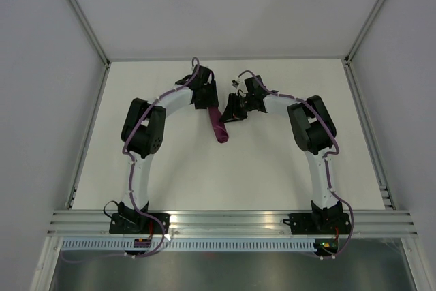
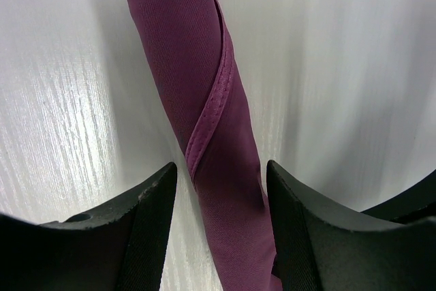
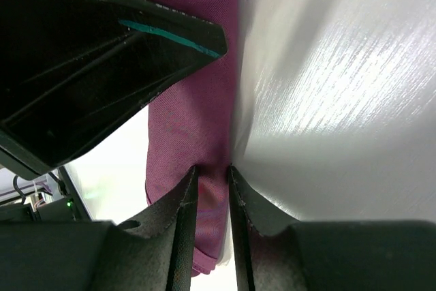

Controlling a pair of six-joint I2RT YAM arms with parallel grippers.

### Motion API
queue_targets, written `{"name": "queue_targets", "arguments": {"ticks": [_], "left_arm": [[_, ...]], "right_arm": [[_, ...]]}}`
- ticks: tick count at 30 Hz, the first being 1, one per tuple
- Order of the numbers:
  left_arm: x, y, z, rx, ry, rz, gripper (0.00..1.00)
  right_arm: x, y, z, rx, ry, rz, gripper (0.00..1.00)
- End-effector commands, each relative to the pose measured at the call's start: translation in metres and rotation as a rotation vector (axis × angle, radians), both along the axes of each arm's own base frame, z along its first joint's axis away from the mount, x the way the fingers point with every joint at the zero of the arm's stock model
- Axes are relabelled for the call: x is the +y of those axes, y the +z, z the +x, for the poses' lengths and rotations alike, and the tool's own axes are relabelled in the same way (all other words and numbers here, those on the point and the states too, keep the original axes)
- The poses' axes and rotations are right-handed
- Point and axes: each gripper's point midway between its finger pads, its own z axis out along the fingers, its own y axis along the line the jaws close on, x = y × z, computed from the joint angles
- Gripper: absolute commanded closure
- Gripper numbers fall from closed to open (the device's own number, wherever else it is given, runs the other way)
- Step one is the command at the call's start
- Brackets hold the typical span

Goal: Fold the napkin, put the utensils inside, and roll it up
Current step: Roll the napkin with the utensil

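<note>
Napkin lies on the white table as a tight purple roll, one hemmed edge winding slantwise across it in the left wrist view. Left gripper sits over the roll's far end, jaws spread wide to either side of the cloth; one finger touches the roll, the other stands just clear. Right gripper is just beside the roll's right side, jaws drawn narrow and pinching a fold of the napkin's fabric between its fingertips.
</note>
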Motion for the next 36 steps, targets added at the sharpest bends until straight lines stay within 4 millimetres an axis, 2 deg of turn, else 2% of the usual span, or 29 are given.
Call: {"name": "queue_targets", "arguments": {"ticks": [1,4,8,14,16,19,22,25,26,28,29,30,31,32,33,34,35,36], "left_arm": [[0.001,-0.018,-0.009,0.067,-0.045,0.013,0.39],[-0.001,-0.011,-0.007,0.051,-0.057,0.002,0.39],[-0.007,0.010,0.001,-0.006,-0.077,-0.028,0.37],[-0.010,0.057,0.013,-0.114,-0.084,-0.057,0.35],[-0.005,0.074,0.016,-0.148,-0.070,-0.055,0.35],[0.009,0.087,0.016,-0.166,-0.045,-0.039,0.35],[0.021,0.092,0.015,-0.167,-0.031,-0.028,0.35],[0.035,0.107,0.007,-0.187,-0.011,-0.025,0.34],[0.039,0.116,0.001,-0.200,-0.011,-0.030,0.35],[0.043,0.129,-0.007,-0.231,-0.023,-0.028,0.35],[0.047,0.125,-0.016,-0.221,-0.025,-0.019,0.34],[0.050,0.147,-0.023,-0.266,-0.035,-0.027,0.34],[0.051,0.153,-0.029,-0.278,-0.044,-0.032,0.35],[0.054,0.148,-0.041,-0.266,-0.065,-0.027,0.34],[0.057,0.167,-0.052,-0.306,-0.071,-0.040,0.34],[0.060,0.174,-0.060,-0.319,-0.081,-0.045,0.34],[0.064,0.166,-0.074,-0.305,-0.092,-0.043,0.34],[0.066,0.167,-0.083,-0.310,-0.103,-0.045,0.34]], "right_arm": [[-0.001,-0.007,0.002,0.041,-0.033,-0.017,0.70],[0.000,0.000,0.005,0.027,-0.030,-0.003,0.69],[0.002,0.018,0.011,-0.003,-0.021,0.025,0.68],[0.002,0.054,0.022,-0.060,-0.006,0.078,0.62],[0.001,0.067,0.027,-0.087,-0.004,0.093,0.60],[-0.004,0.084,0.032,-0.108,-0.008,0.116,0.57],[-0.013,0.095,0.037,-0.122,-0.018,0.126,0.55],[-0.029,0.104,0.039,-0.161,-0.011,0.111,0.52],[-0.040,0.115,0.043,-0.203,-0.027,0.097,0.50],[-0.056,0.116,0.041,-0.267,-0.011,0.038,0.48],[-0.069,0.131,0.042,-0.313,-0.028,0.022,0.46],[-0.080,0.135,0.044,-0.343,-0.046,-0.005,0.45],[-0.092,0.129,0.040,-0.358,-0.050,-0.033,0.44],[-0.111,0.148,0.042,-0.414,-0.078,-0.048,0.43],[-0.125,0.142,0.038,-0.418,-0.101,-0.086,0.43],[-0.138,0.146,0.037,-0.460,-0.106,-0.117,0.42],[-0.159,0.166,0.036,-0.520,-0.141,-0.134,0.40],[-0.170,0.170,0.033,-0.545,-0.154,-0.154,0.39]]}}
